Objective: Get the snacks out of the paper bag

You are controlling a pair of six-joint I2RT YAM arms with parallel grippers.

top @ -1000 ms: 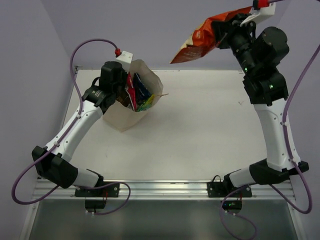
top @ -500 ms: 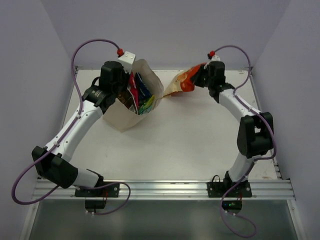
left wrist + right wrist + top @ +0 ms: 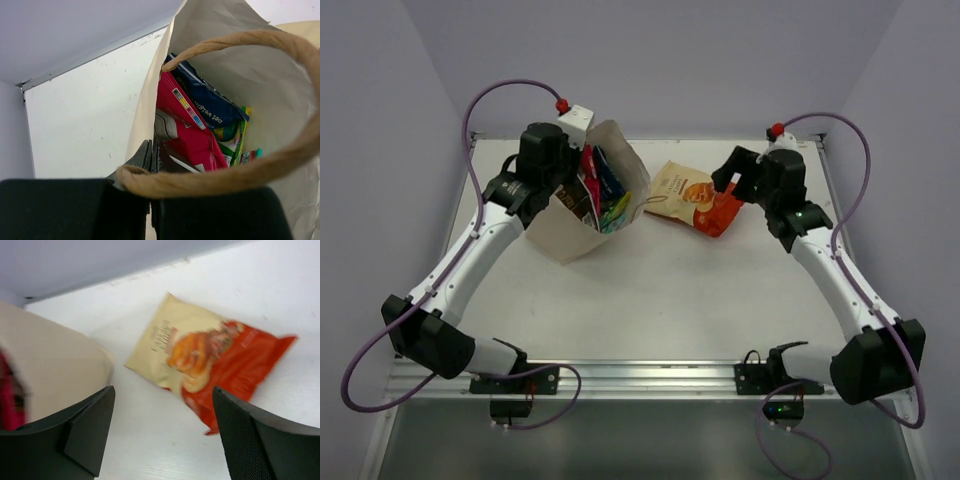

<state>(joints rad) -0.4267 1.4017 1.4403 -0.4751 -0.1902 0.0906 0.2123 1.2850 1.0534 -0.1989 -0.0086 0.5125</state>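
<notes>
Orange-and-cream chips packet (image 3: 692, 195) lay right of tan paper bag (image 3: 570, 238).
Right gripper (image 3: 162, 435) gaped; left gripper (image 3: 151, 150) pinched the rim. Remaining snacks (image 3: 192, 130) likely light, slippery: pinch an edge.

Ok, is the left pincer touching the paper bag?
Touching. The left wrist view shows the left pincer shut on the rim of the paper bag.

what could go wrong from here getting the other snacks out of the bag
1. The paper bag leans, held by the left gripper pinched on its rim; tugging the packed pink packet or dark blue packet might pull it free or tip it.
2. The cord handle loops across the opening and could snag the open right gripper going in.
3. The chips packet lies close to the bag's mouth, so it might get shoved.
</notes>
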